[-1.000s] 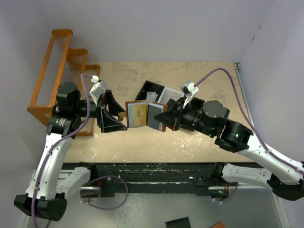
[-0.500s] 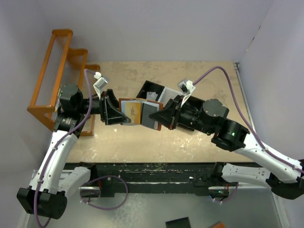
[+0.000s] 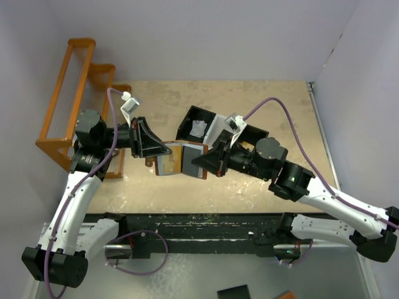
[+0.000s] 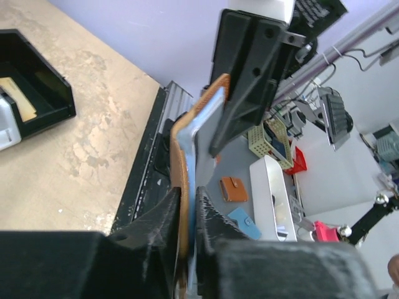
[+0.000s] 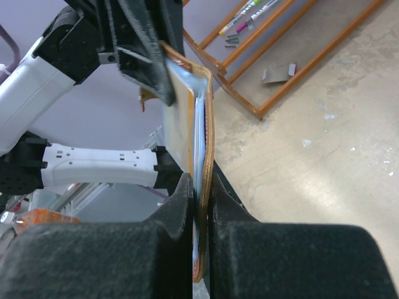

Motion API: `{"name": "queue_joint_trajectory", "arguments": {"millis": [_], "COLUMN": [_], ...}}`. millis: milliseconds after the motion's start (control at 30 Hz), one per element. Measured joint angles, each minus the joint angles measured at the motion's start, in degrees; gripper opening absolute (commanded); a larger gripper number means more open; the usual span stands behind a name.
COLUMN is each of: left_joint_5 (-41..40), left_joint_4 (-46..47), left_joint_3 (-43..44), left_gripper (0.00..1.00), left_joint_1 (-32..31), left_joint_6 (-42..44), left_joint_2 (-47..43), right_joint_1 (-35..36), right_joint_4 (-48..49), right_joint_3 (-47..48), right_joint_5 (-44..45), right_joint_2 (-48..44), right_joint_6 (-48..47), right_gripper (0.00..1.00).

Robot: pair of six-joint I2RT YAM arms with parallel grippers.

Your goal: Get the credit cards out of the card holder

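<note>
Card holder (image 3: 176, 161): aloft, open.
Right hand (image 3: 194, 161): clamps its right flap.
Left hand (image 3: 163, 151): pinching left flap; catch gold card (image 5: 179, 112) alone.

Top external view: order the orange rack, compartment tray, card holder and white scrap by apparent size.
1. orange rack
2. compartment tray, partly hidden
3. card holder, held up nearer the camera, so this rank is unsure
4. white scrap, in the tray

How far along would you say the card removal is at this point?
Done: the wallet is up off the table, opened. In hand: the right fingers clamp one side, the left fingers pinch the other. Left: an orange card sits inside; I see no card pulled out yet.
</note>
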Motion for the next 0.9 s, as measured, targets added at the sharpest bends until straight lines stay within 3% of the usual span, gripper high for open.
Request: {"name": "queue_joint_trajectory", "arguments": {"millis": [67,200,367,533,733,900], "left_joint_5": [-1.46,-2.56,-2.12,-0.55,3.50,5.20], "left_joint_4": [-2.01,-7.02,-10.40,-10.69,-10.05,-14.49], "left_joint_3": [0.31,1.42,1.44,1.42,1.42,1.42], "left_gripper": [0.16,0.40,0.50,0.41,0.40,0.15], "left_joint_1": [0.00,0.00,0.00,0.00,0.00,0.00], "left_joint_6": [1.11,4.24,6.32,6.38,6.29,10.88], "left_joint_2": [0.31,1.14,1.16,0.66,0.33,-0.22], "right_joint_1": [0.00,0.00,0.00,0.00,0.00,0.00], "right_joint_4": [0.42,0.96,2.62,3.80,4.52,5.03], "right_joint_3": [-0.07,-0.15,-0.35,-1.92,-2.14,-2.93], "right_joint_5": [-0.04,0.00,-0.04,0.00,0.17,0.17], "right_joint_2": [-0.22,-0.98,-1.46,-1.81,-2.12,-2.93], "right_joint_6": [0.22,0.57,1.03,1.18,1.18,1.20], "right_gripper": [0.00,0.00,0.00,0.00,0.00,0.00]}}
